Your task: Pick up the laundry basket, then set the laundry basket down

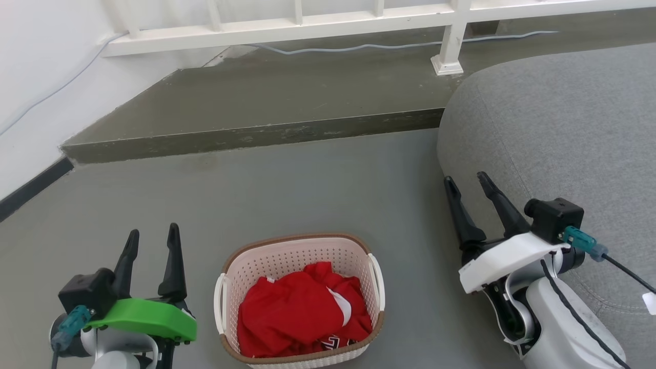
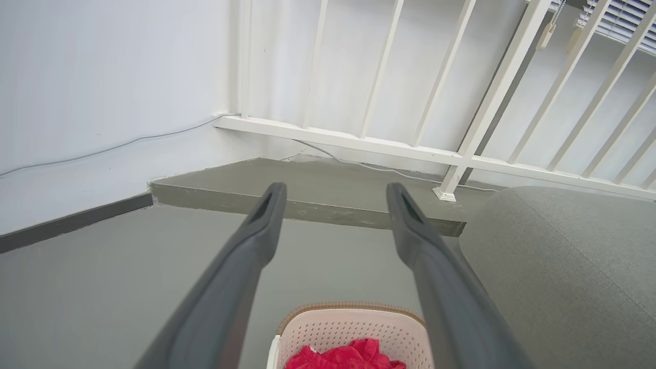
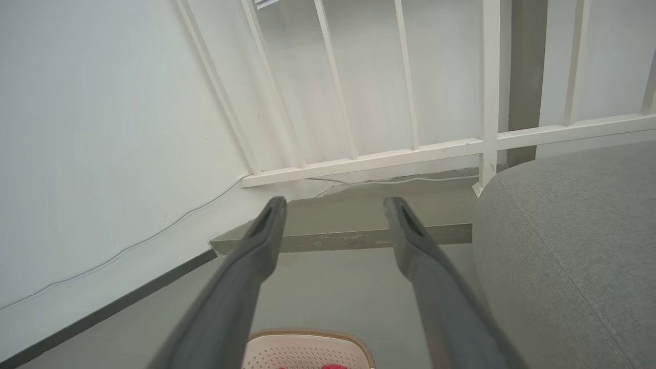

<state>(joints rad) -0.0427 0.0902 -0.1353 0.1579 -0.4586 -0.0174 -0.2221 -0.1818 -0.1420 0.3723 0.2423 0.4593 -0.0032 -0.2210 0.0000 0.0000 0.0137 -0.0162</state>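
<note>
small cream-white perforated plastic laundry basket (image 1: 292, 256) with brown woven-look rim, crumpled red cloth (image 1: 297, 307) inside, resting on floor left of rounded grey fabric sofa (image 1: 553, 118). right gripper (image 1: 465, 178) by sofa's edge, fingers apart, empty. left gripper (image 1: 154, 230) beyond basket from sofa, likewise spread.

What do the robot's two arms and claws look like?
Both claws have two long, dark, tapering fingers. The left claw sits on a bright green cover, the right claw on a white cover. Each wrist carries a black block and a teal connector. A black cable runs along the right's pale forearm.
</note>
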